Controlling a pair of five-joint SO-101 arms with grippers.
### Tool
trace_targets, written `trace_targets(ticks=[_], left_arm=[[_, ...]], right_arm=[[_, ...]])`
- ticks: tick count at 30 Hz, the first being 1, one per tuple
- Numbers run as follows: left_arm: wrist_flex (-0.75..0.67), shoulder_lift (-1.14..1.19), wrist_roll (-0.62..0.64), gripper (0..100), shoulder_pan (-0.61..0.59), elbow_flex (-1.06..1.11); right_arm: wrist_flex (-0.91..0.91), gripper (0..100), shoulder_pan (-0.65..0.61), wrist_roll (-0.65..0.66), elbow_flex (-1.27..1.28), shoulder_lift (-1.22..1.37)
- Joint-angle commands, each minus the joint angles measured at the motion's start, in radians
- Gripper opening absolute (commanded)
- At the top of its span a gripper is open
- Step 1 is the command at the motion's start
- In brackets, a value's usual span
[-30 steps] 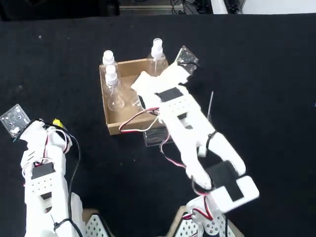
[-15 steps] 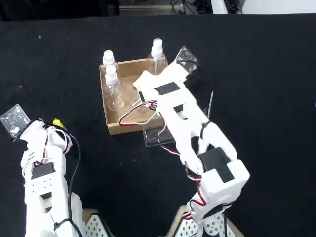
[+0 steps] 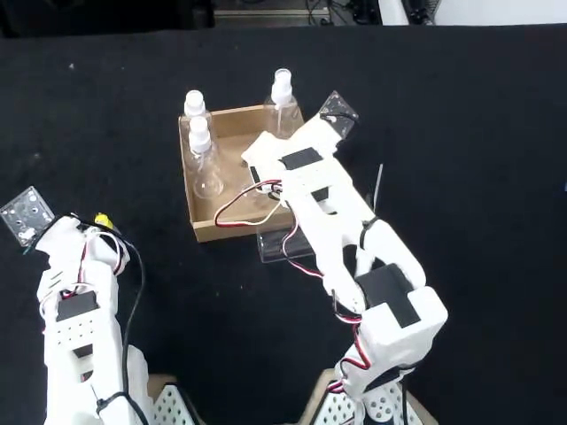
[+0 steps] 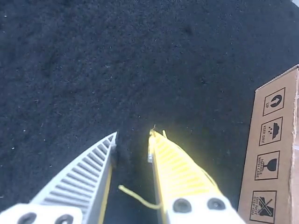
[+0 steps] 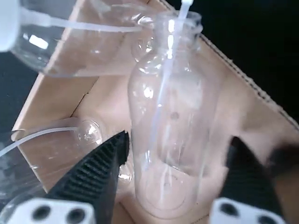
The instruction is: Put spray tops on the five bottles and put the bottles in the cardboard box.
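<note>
With my right gripper's [image 5: 177, 141] fingers [image 5: 105, 163] spread loose around the bottle [image 5: 170, 93] standing in the cardboard box [image 5: 245, 109], I'd lift straight up, brushing nothing.

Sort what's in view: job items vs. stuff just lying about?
Job:
- cardboard box
- three bottles with spray tops standing in it
- fourth bottle between the open right gripper fingers, inside the box

Lying about (purpose unclear):
- clear plastic piece in front of the box
- thin rod on the table beside the right arm
</note>
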Motion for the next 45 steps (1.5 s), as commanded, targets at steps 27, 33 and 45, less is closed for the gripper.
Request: trace_targets(ticks=[27,33,45], left_arm=[[-0.023,-0.015,-0.003,9,-0.001,-0.008],[-0.023,-0.015,-0.003,9,-0.001,-0.008],[-0.023,-0.015,-0.003,9,-0.001,-0.010]], right_arm=[[0.006,2.0,0.063,0.003,-0.058,-0.039],[0.011,1.0,0.066,0.003,-0.058,-0.041],[0.000,1.0,0.066,0.025,0.074,-0.242]])
